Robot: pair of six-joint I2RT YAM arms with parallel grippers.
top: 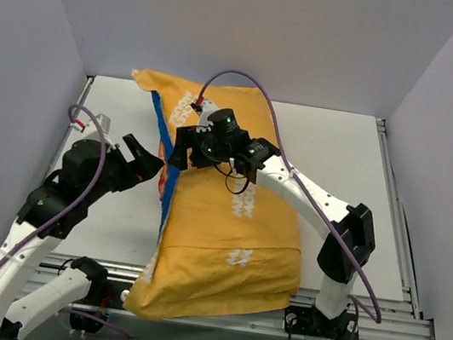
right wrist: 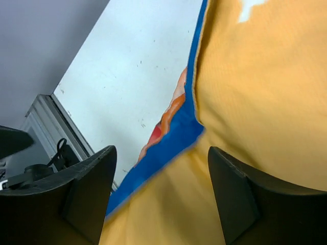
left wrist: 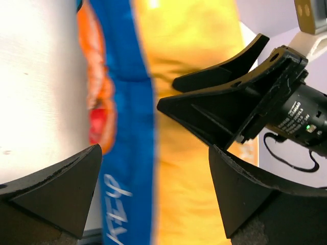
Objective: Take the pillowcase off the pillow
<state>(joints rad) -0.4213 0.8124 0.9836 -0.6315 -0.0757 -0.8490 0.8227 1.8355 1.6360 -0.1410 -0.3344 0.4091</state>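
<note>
The plump pillowcase (top: 227, 222) lies yellow side up across the bench (top: 341, 154), with a blue strip showing along its left edge. The right pincer (top: 179, 156) hangs over that edge, jaws apart, gripping nothing. The left pincer (top: 146, 157) gapes wide just beside it, also empty.

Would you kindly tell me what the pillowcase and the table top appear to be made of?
The pillowcase: soft woven cloth, matte, with a fine weave and creases; probably cotton or polyester. The table top: hard, smooth, pale sheet with small scuffs; perhaps laminate or painted board.
</note>
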